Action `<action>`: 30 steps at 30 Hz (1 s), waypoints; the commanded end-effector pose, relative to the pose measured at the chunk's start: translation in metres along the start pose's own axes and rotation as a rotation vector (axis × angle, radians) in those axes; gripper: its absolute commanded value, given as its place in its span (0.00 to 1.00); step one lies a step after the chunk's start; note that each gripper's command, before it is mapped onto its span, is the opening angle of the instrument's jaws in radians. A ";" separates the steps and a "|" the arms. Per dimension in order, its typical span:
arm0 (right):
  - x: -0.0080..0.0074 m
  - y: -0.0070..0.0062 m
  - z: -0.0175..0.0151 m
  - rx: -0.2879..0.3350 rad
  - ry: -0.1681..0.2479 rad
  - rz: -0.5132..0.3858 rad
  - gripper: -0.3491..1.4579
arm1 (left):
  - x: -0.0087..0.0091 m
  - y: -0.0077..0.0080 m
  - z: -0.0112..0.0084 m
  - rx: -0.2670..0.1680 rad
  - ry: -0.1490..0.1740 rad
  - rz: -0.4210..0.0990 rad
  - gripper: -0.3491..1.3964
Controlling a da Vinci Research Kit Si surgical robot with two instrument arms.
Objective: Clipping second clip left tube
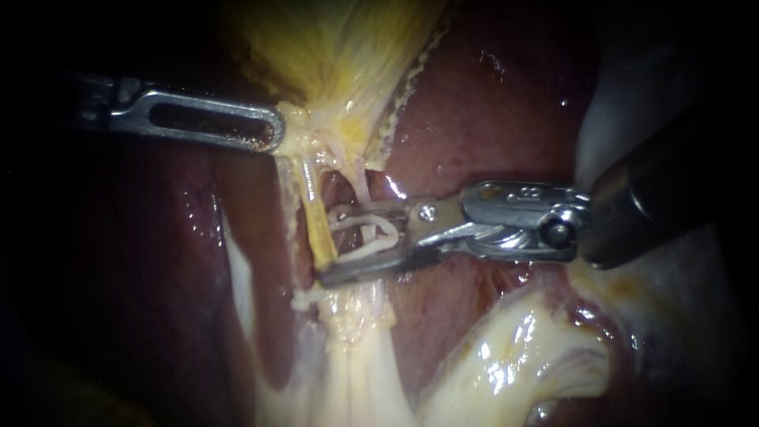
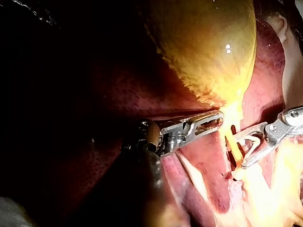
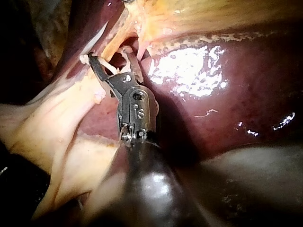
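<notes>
Endoscope view: the left instrument point(image 1: 273, 130) comes in level, its pincer clenched on pale tissue at the neck of the gallbladder point(image 1: 332, 47). From that neck the left tube point(image 1: 316, 225), yellow, runs down over the dark liver point(image 1: 490, 103). The right instrument point(image 1: 328, 243) has its pincer spread wide, yet grasping an open white clip point(image 1: 386, 231) seated against both jaws. The left tube stands at the tips of those jaws, and the lower jaw's tip reaches across its lower end. Whether the tube lies inside the clip I cannot tell.

Left wrist view: the left instrument point(image 2: 218, 118) meets the yellow tissue just under the gallbladder point(image 2: 208, 42). Ahead of it the left tube point(image 2: 232, 146) hangs at the mouth of the right instrument point(image 2: 240, 151), whose clip point(image 2: 253, 139) gapes towards it.

Right wrist view: the right instrument point(image 3: 109, 54) shows its pincer parted with the clip point(image 3: 105, 66) along one jaw, beside the glistening liver point(image 3: 227, 94).
</notes>
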 end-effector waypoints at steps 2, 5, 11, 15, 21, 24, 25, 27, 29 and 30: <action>0.0002 -0.0003 0.0003 0.022 0.019 0.020 0.46 | 0.0000 0.0000 0.0001 -0.001 0.000 -0.001 0.00; 0.0003 -0.0008 0.0005 0.057 0.034 0.022 0.46 | 0.0000 0.0000 0.0001 -0.001 0.000 -0.001 0.00; 0.0008 -0.0026 0.0006 0.134 0.051 0.033 0.46 | 0.0000 0.0000 0.0001 -0.001 0.000 -0.001 0.00; 0.0010 -0.0042 0.0008 0.186 0.059 0.026 0.45 | 0.0000 0.0000 0.0001 -0.001 0.000 -0.001 0.00; 0.0013 -0.0054 0.0012 0.235 0.043 0.011 0.43 | 0.0000 0.0000 0.0000 -0.001 0.000 -0.001 0.00; 0.0013 -0.0053 0.0012 0.222 0.049 0.010 0.41 | 0.0000 0.0000 0.0000 -0.001 0.000 -0.001 0.00; 0.0014 -0.0052 0.0011 0.221 0.049 0.010 0.39 | 0.0000 0.0000 0.0000 -0.001 0.000 -0.001 0.00; 0.0014 -0.0051 0.0010 0.212 0.053 0.012 0.36 | 0.0000 0.0000 0.0000 -0.001 0.000 -0.001 0.00; 0.0013 -0.0050 0.0008 0.201 0.058 0.013 0.30 | 0.0000 0.0000 0.0000 -0.001 0.000 -0.001 0.00; 0.0013 -0.0050 0.0008 0.195 0.060 0.013 0.28 | 0.0000 0.0000 0.0000 -0.001 0.000 -0.001 0.00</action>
